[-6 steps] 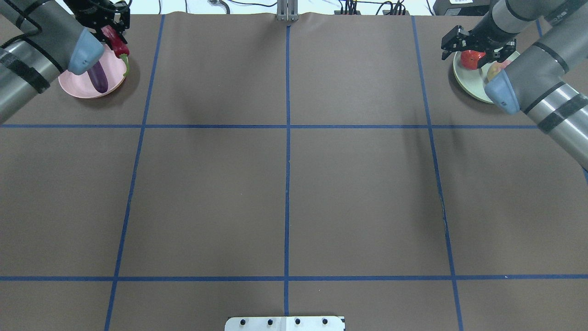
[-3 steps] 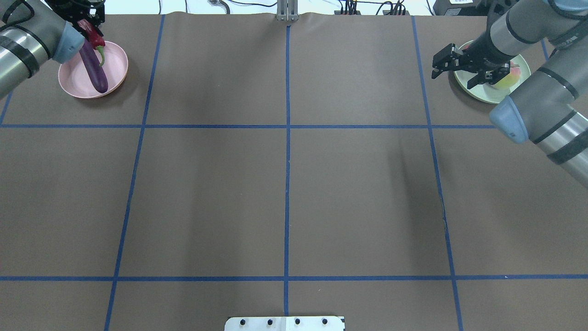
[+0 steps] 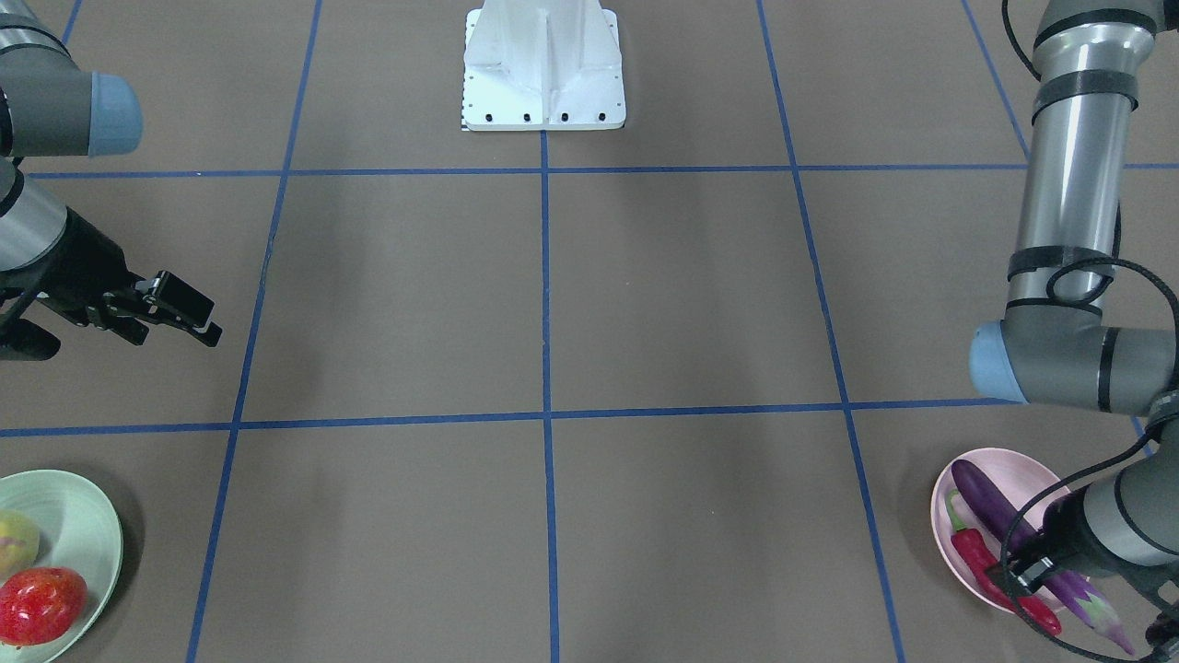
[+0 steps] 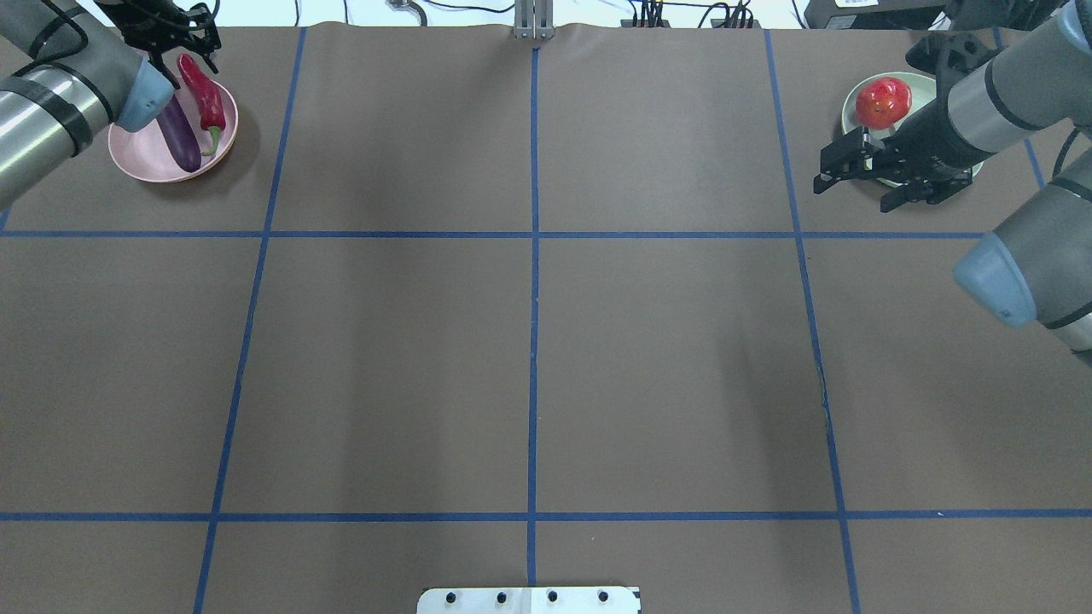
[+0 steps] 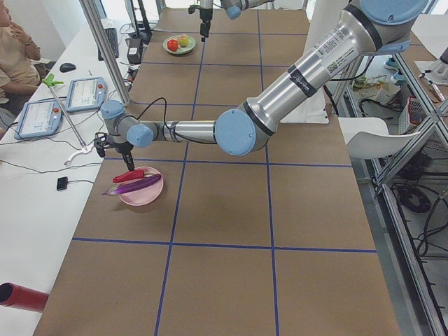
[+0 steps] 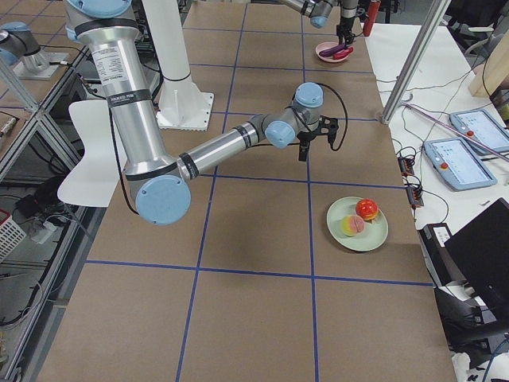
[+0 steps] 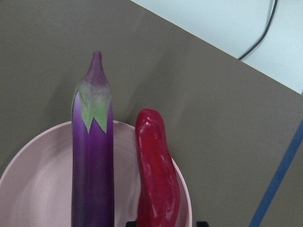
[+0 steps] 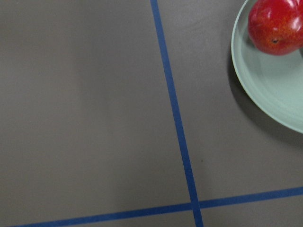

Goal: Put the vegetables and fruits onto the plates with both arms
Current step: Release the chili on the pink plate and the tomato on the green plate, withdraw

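The purple eggplant and the red chili lie side by side on the pink plate at the far left. My left gripper is open just over the chili's far end. The left wrist view shows the eggplant and the chili on the pink plate. The pomegranate sits on the green plate at the far right. The peach sits beside the pomegranate and is hidden by my arm in the overhead view. My right gripper is open and empty at the plate's near-left rim.
Blue tape lines divide the brown table into squares. The white robot base stands at the robot's edge. Cables and a metal post line the far edge. An operators' bench with tablets runs beyond that edge.
My left gripper has let go of the chili, which now lies on the pink plate beside the eggplant. My right gripper has drawn back off the green plate, uncovering the pomegranate.
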Controlling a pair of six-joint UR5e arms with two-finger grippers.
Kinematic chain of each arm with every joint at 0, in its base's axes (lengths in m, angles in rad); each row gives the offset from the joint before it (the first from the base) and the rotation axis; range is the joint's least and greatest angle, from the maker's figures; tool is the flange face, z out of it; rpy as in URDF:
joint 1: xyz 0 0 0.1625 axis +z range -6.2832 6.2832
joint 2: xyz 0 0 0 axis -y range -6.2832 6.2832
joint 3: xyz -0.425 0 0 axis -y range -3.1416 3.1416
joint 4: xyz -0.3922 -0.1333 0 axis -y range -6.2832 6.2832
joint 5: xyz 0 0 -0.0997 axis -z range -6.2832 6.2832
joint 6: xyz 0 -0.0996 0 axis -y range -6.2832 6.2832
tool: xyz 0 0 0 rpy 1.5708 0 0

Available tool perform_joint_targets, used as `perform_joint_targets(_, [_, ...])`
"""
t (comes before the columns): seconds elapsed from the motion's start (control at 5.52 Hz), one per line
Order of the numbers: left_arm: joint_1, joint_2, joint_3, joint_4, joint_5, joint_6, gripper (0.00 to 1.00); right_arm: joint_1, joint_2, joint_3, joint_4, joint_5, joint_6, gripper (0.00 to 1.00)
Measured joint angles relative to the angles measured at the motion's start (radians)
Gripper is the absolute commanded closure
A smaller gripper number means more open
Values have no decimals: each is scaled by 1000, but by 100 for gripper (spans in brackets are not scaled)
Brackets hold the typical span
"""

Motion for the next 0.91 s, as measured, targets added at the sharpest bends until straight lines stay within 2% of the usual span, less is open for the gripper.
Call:
perform_joint_targets(0.18, [1,2,-20,-10,-2,1,0,3,-21,19,0,0,0,0])
perform_joint_targets(0.36, [0,39,-109,-11,-7,19,0,10,-70,63,0,0,-4,0])
perform_joint_targets(0.54, [-9,140,-262,-11,-34,89,0,22,-120,107,-1,2,-10,0])
perform_joint_targets(0.91, [-36,414,-605,-7,-92,211,0,94,-205,132,-1,28,-96,0])
